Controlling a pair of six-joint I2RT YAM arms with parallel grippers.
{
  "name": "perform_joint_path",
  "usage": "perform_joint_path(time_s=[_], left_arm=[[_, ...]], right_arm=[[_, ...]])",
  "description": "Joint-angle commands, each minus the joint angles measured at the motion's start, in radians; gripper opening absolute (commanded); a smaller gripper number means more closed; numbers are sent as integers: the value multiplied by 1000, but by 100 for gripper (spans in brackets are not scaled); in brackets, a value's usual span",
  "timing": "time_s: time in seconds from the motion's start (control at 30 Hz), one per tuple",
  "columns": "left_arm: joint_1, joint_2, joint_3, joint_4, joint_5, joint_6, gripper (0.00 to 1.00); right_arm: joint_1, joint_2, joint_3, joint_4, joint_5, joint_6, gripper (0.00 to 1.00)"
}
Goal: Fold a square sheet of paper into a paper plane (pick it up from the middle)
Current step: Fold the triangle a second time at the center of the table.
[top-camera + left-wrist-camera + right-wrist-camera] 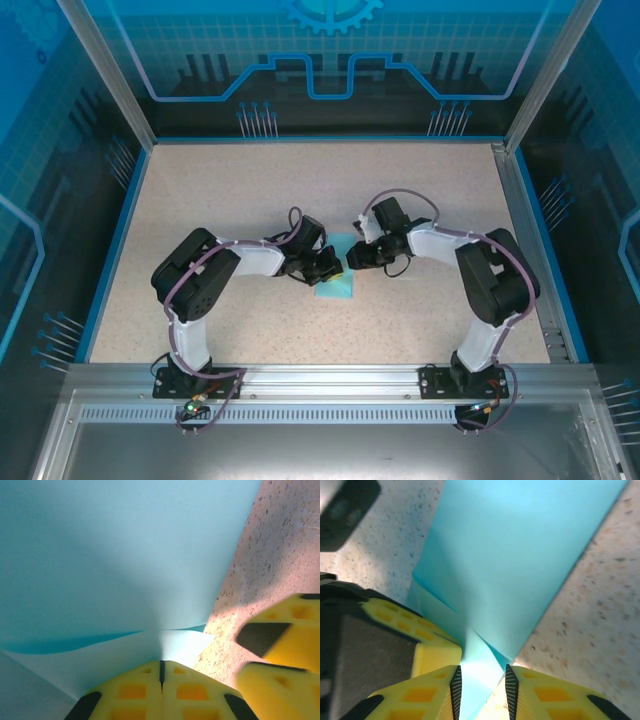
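The paper [337, 287] lies near the middle of the table [200, 190], a little toward its near edge, with both grippers meeting over its middle. The left gripper [161, 664] is closed tight, its yellow fingers [131, 692] pressed together on a raised bit of the paper, which tents up from the pinch. The right gripper [482, 682] stands narrowly apart. The paper lies below its pads [456, 685] with a gap showing, so it looks loose rather than clamped.

The risks, as I judge them:
- **Dragging:** with one side loose and the other pinched, a pull by the left arm could drag the paper across the table instead of holding it for a fold, and skew the crease.
- **Tearing:** the thin paper could buckle or tear at the pinch if lifted sharply.
- **Collision:** the grippers sit just beside each other, so a small sideways move could knock them together and crumple the paper between them.
- **Crooked fold:** if the right fingers shut off the line, the fold sets crooked
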Motion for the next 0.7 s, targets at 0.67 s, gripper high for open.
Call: perform_joint_path(time_s=[0.67], left_arm=[[-11, 6, -10, -38, -4, -15, 0]], right_arm=[[106, -7, -101, 16, -194, 152, 12]])
